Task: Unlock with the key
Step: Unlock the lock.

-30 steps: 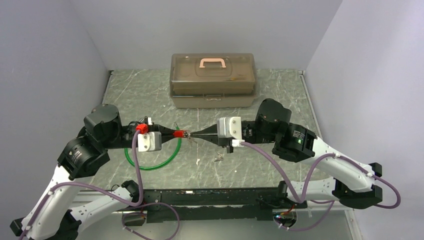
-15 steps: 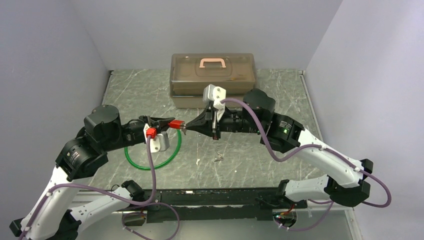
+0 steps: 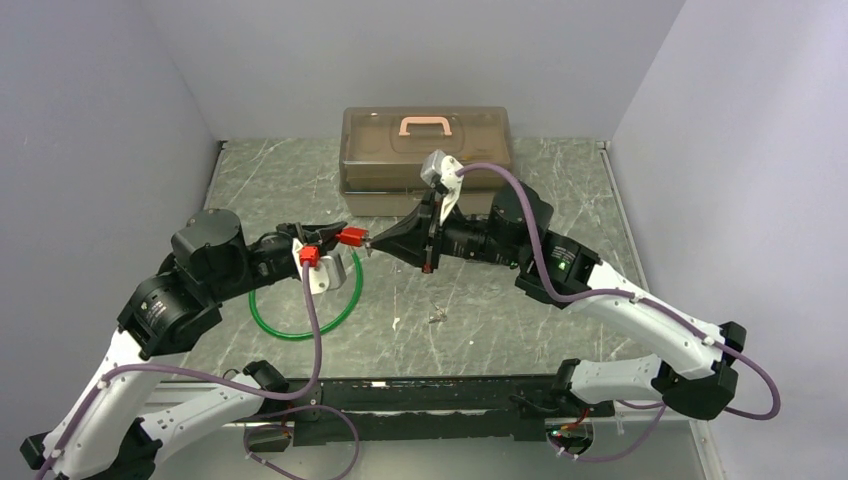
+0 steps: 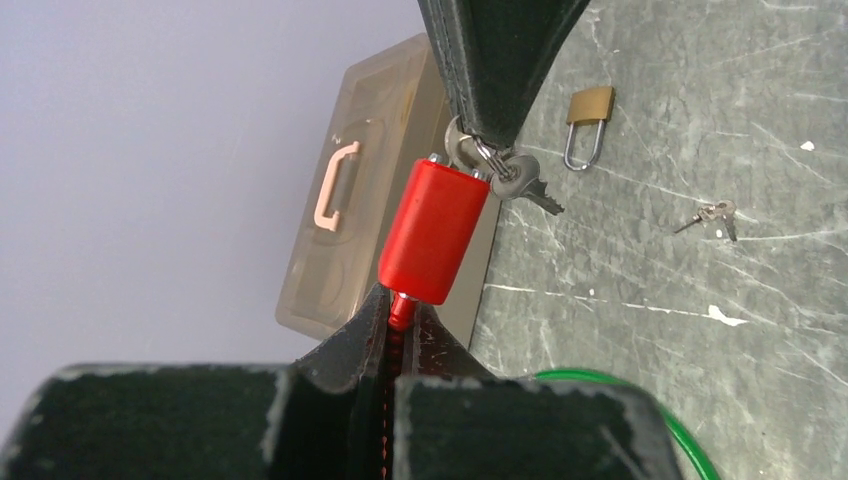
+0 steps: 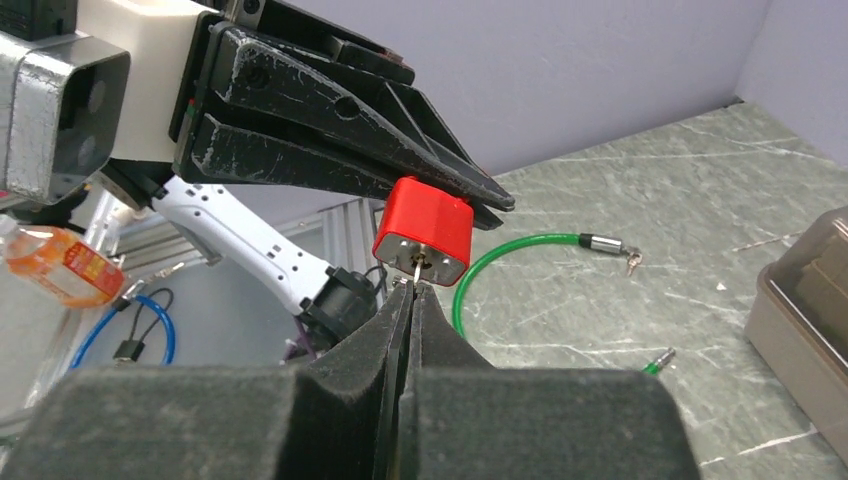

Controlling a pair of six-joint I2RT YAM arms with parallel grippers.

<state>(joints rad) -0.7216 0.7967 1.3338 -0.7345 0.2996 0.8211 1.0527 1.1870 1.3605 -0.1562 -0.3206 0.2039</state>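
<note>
A red padlock body [image 3: 351,237] hangs in the air between my two grippers. My left gripper [image 3: 330,240] is shut on its red shackle stub [image 4: 402,305], seen in the left wrist view [image 4: 400,312]. My right gripper [image 3: 373,243] is shut on the key [image 5: 417,270], a thin silver blade that sits in the keyhole of the lock's silver end face [image 5: 420,258]. In the left wrist view the key's ring and spare keys [image 4: 520,180] dangle beside the right fingertips [image 4: 487,120]. The right jaws [image 5: 412,292] are pressed together.
A small brass padlock [image 4: 588,118] and a loose bunch of small keys [image 3: 437,316] lie on the marble-patterned table. A green cable loop [image 3: 300,318] with silver tips [image 5: 600,243] lies under the left arm. A brown plastic box [image 3: 427,160] with a pink handle stands at the back.
Both grippers have carried the red lock a little toward the back. The right wrist has rolled about an eighth of a turn with the key in the lock; the left wrist has rolled too.
</note>
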